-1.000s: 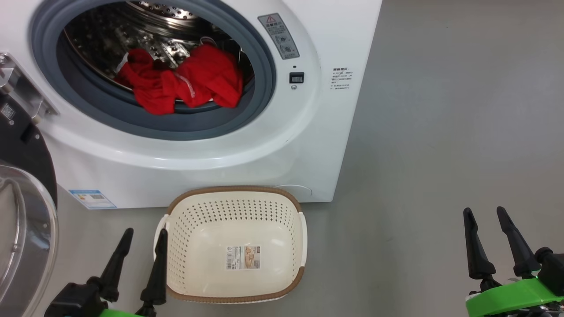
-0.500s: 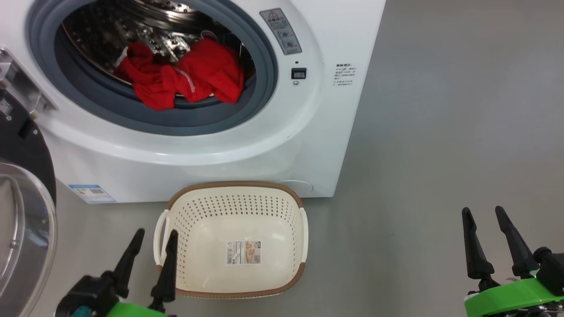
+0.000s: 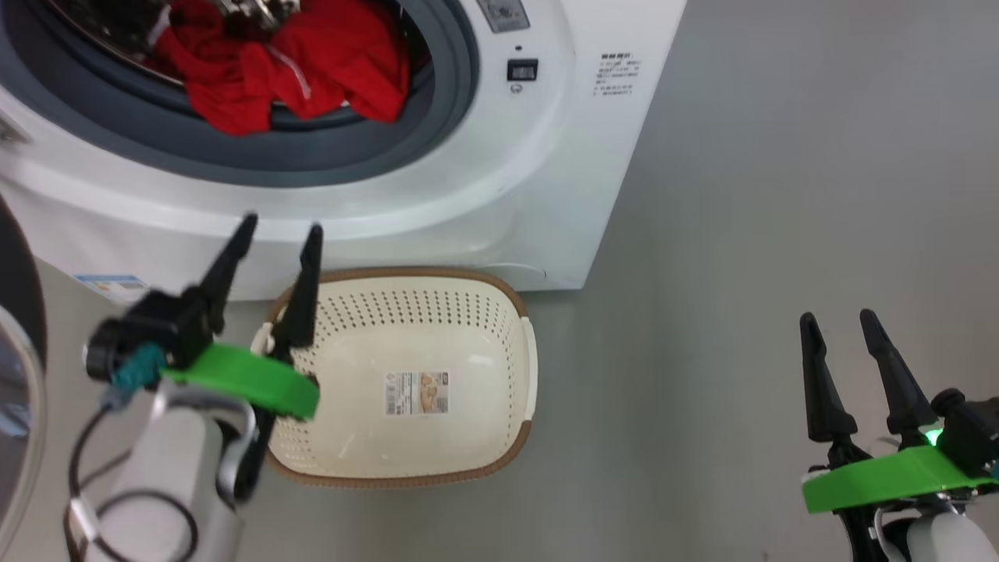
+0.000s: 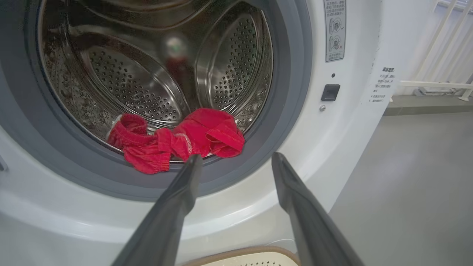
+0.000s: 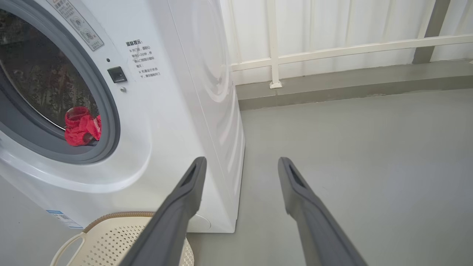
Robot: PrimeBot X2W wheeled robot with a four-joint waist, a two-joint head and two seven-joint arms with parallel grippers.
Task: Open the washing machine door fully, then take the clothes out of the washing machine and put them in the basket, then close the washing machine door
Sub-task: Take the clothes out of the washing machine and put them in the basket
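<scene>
Head view: left tool (image 3: pixel 282 224) is hovering over the left rim of the basket (image 3: pixel 437 273), fingers spread wide and gripping nothing, pointing at the washing machine (image 3: pixel 499 187). Red clothes (image 3: pixel 312 55) are lying at the drum mouth, draping onto the grey rubber ring (image 3: pixel 421 133). The basket is sitting empty on the floor (image 3: pixel 780 195), just in front of the machine. The washing machine door (image 3: pixel 15 297) is hanging open at the left edge. Right tool (image 3: pixel 837 314) is idling well to the right over bare floor, equally wide and empty.

Left wrist view: the fingers are framing the lower edge of the opening, with the clothes just beyond the left fingertip. The perforated steel drum (image 4: pixel 140 85) is showing nothing else inside.

Risk, as judged: a low reach is likely to be striking the rubber ring or the white front. A shallow pinch may be catching only one fold, letting the garment drag or drop short of the basket. The open door is crowding the left arm's path.

Right wrist view: smooth grey floor is running to a white railing (image 5: pixel 332 51) against pale panels. No obstacle is lying beside the machine.
</scene>
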